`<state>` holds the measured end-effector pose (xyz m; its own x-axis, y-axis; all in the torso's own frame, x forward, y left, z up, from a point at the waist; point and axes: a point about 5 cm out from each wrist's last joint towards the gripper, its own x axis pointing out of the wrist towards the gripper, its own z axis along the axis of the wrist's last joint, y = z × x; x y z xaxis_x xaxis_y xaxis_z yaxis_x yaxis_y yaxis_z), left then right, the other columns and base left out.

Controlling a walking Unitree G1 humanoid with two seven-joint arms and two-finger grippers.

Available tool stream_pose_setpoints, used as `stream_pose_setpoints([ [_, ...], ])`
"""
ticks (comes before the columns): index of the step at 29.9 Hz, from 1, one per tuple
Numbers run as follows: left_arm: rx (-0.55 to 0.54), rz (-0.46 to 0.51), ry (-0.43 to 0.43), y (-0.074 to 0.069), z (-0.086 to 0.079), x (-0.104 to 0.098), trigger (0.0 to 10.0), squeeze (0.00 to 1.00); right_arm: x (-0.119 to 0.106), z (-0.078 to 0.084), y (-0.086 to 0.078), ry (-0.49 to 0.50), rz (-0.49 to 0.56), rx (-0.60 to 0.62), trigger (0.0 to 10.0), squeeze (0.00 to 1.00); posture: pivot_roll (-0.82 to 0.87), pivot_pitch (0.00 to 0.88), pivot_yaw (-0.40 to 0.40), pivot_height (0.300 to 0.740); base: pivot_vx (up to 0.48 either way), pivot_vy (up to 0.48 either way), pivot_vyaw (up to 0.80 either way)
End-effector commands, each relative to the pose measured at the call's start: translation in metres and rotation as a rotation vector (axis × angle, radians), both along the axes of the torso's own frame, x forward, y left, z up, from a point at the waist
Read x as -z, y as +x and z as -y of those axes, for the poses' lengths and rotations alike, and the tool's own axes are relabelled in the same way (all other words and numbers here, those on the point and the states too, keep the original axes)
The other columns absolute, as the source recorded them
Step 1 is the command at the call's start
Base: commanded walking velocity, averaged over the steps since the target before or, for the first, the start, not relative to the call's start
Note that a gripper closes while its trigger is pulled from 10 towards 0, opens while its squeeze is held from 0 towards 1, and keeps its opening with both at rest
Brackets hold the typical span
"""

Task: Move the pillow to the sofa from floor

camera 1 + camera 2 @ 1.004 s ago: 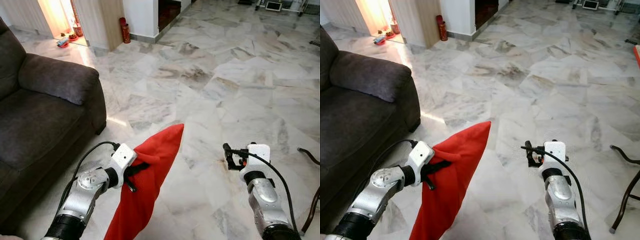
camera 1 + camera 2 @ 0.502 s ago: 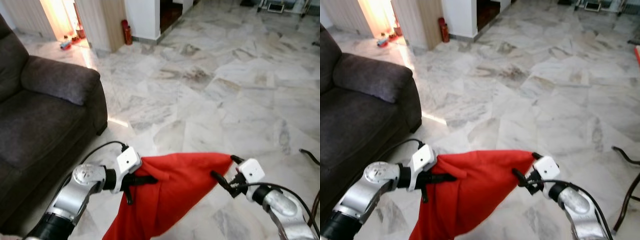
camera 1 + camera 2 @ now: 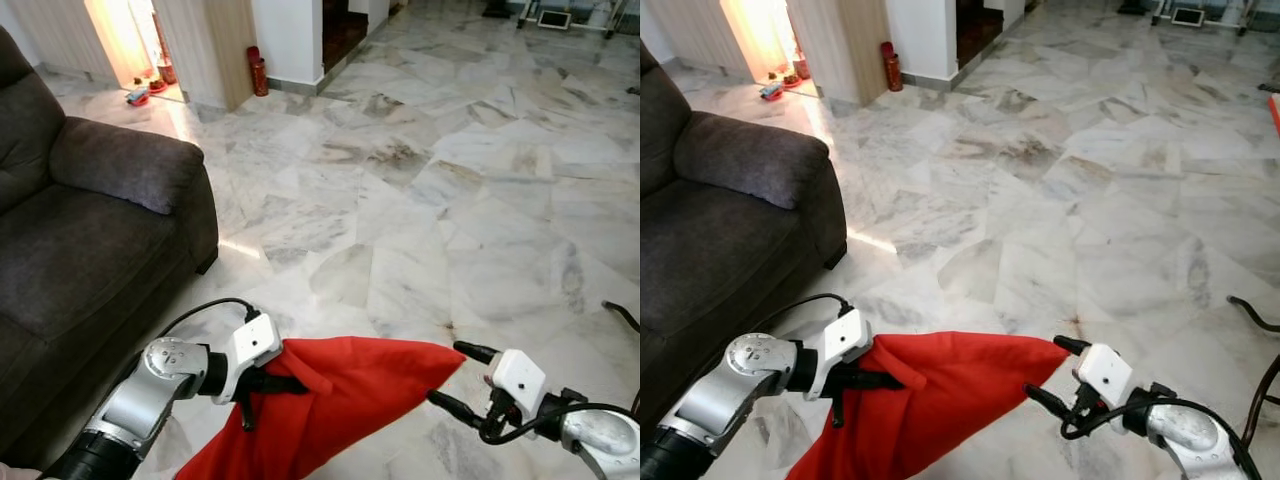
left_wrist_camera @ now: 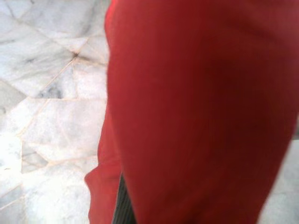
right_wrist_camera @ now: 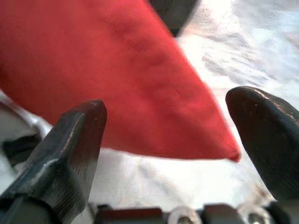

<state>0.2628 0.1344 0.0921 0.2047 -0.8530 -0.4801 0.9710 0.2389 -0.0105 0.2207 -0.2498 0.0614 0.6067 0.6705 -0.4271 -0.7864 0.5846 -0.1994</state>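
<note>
Your left gripper [image 3: 285,383] is clamped on one edge of the single red pillow [image 3: 340,400], holding it off the floor [image 3: 450,150] so it can travel to the one sofa [image 3: 80,250] at your left. Your right gripper [image 3: 462,380] waits with jaws apart around the pillow's far corner, ready to share the load.

I see the red pillow [image 3: 345,395] held up off the marble floor [image 3: 470,170], limp, stretched sideways, one pointed corner toward my right. The dark grey sofa [image 3: 90,250] sits to its left, apart.
</note>
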Motion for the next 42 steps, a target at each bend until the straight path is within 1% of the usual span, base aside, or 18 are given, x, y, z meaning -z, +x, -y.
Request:
stream_pose_setpoints([
  [1,0.066,0.066,-0.028,0.004,0.008,-0.018,10.0,0.0,-0.015,0.005,-0.01,0.011,-0.062,-0.126,10.0,1.0,-0.12,0.03,0.066,0.739,0.0,0.0,0.0],
  [4,0.071,0.062,-0.027,0.004,0.009,-0.018,10.0,0.0,-0.016,0.009,-0.015,-0.006,-0.088,-0.157,10.0,1.0,-0.12,0.03,0.066,0.739,0.0,0.0,0.0],
  [7,0.101,0.052,-0.019,0.003,0.009,-0.019,10.0,0.0,-0.011,0.012,-0.02,-0.034,-0.126,-0.178,10.0,1.0,-0.11,0.04,0.067,0.739,0.0,0.0,0.0],
  [10,0.113,0.057,-0.005,0.003,0.009,-0.018,10.0,0.0,-0.008,0.013,-0.021,-0.064,-0.138,-0.187,10.0,1.0,-0.11,0.043,0.066,0.739,0.0,0.0,0.0],
  [12,0.139,0.046,0.007,0.001,0.01,-0.018,10.0,0.0,-0.005,0.014,-0.02,-0.11,-0.132,-0.18,10.0,1.0,-0.11,0.047,0.068,0.739,0.0,0.0,0.0],
  [13,0.139,0.046,0.007,0.001,0.01,-0.018,10.0,0.0,-0.005,0.014,-0.02,-0.11,-0.132,-0.18,10.0,1.0,-0.11,0.047,0.068,0.739,0.0,0.0,0.0],
  [15,0.168,0.03,0.015,-0.001,0.009,-0.018,10.0,0.0,-0.001,0.017,-0.018,-0.186,-0.121,-0.178,10.0,1.0,-0.11,0.053,0.068,0.739,0.0,0.0,0.0],
  [16,0.168,0.03,0.015,-0.001,0.009,-0.018,10.0,0.0,-0.001,0.017,-0.018,-0.186,-0.121,-0.178,10.0,1.0,-0.11,0.053,0.068,0.739,0.0,0.0,0.0],
  [17,0.178,0.025,0.019,-0.002,0.009,-0.019,10.0,0.0,0.001,0.018,-0.018,-0.214,-0.122,-0.185,10.0,1.0,-0.11,0.053,0.068,0.739,0.0,0.0,0.0],
  [18,0.191,0.02,0.024,-0.003,0.008,-0.019,10.0,0.0,0.003,0.019,-0.019,-0.243,-0.133,-0.201,10.0,0.0,-0.11,0.057,0.067,0.739,0.0,0.0,0.0],
  [19,0.191,0.02,0.024,-0.003,0.008,-0.019,10.0,0.0,0.003,0.019,-0.019,-0.243,-0.133,-0.201,10.0,0.0,-0.11,0.057,0.067,0.739,0.0,0.0,0.0],
  [21,0.216,0.017,0.04,-0.004,0.007,-0.019,10.0,0.0,0.009,0.019,-0.021,-0.286,-0.156,-0.225,10.0,0.0,-0.1,0.062,0.065,0.739,0.0,0.0,0.0],
  [26,0.225,0.01,0.043,-0.004,0.006,-0.019,10.0,0.0,0.014,0.017,-0.028,-0.316,-0.194,-0.276,10.0,0.0,-0.1,0.067,0.064,0.739,0.0,0.0,0.0],
  [31,0.24,0.006,0.039,-0.005,0.007,-0.021,10.0,0.0,0.025,0.02,-0.034,-0.381,-0.234,-0.307,10.0,0.0,-0.1,0.069,0.061,0.739,0.0,0.0,0.0],
  [33,0.245,0.004,0.034,-0.005,0.008,-0.022,10.0,0.0,0.03,0.021,-0.035,-0.399,-0.24,-0.3,10.0,0.0,-0.1,0.071,0.061,0.739,0.0,0.0,0.0],
  [36,0.25,-0.002,0.028,-0.006,0.008,-0.022,10.0,0.0,0.034,0.02,-0.035,-0.398,-0.242,-0.283,10.0,0.0,-0.09,0.073,0.059,0.739,0.0,0.0,0.0],
  [40,0.263,-0.018,0.026,-0.008,0.008,-0.022,10.0,0.0,0.039,0.02,-0.031,-0.439,-0.202,-0.259,10.0,0.0,-0.09,0.074,0.058,0.739,0.0,0.0,0.0],
  [42,0.276,-0.029,0.029,-0.011,0.008,-0.022,10.0,0.0,0.039,0.021,-0.018,-0.49,-0.109,-0.181,10.0,0.0,-0.09,0.074,0.059,0.739,0.0,0.0,0.0],
])
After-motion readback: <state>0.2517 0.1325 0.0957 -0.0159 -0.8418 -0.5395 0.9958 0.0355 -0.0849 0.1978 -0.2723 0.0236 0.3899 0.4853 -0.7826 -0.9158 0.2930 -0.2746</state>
